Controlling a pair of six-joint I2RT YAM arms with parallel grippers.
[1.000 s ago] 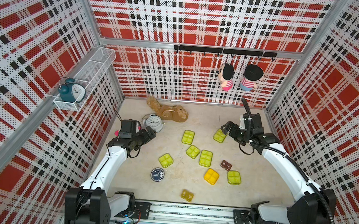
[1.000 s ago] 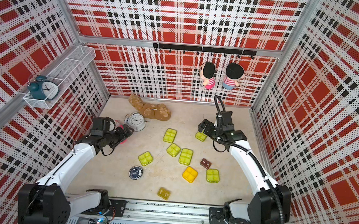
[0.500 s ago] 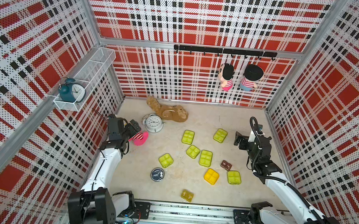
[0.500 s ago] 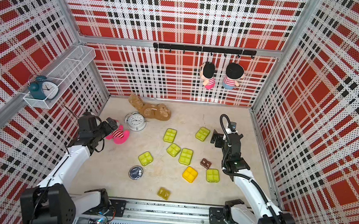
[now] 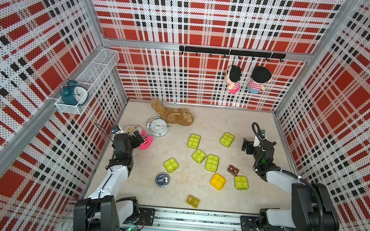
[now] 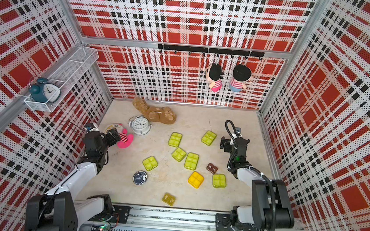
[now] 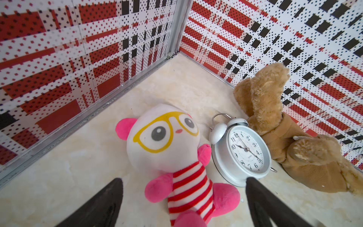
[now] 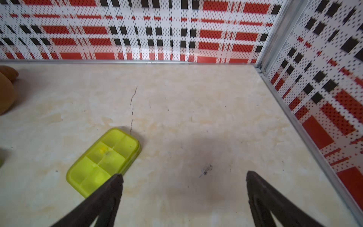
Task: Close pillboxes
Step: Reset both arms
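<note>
The counter (image 5: 229, 197) carries ten pillboxes. There are six lime-green pillboxes (image 5: 212, 162), one orange-yellow pillbox (image 5: 218, 181), one brown pillbox (image 5: 233, 170), one amber pillbox (image 5: 192, 201) and one round navy pillbox (image 5: 162, 179). All lie nearer to the arms' bases than the white alarm clock (image 5: 159, 127). Most are toward the right arm's side of it, and the round navy pillbox is almost straight in front of it. Their lids look up, and I can read no writing on them.

There are two clocks: the white one, and a teal alarm clock (image 5: 74, 92) in a wire shelf (image 5: 96, 71) on the wall, high above the white alarm clock. There are four soft toys. A brown plush (image 5: 174, 116) and a pink plush (image 7: 172, 157) each lie just beside the white alarm clock, and two dolls (image 5: 233, 79) hang on the wall behind it. Its dial shows numerals 1 to 12; the small word below the hands is not readable.

The left gripper (image 7: 182, 180) is spread wide and empty, over the pink plush's legs, just beside the white alarm clock. The right gripper (image 8: 184, 175) is also wide and empty, well apart from that clock and just beside one lime-green pillbox.
</note>
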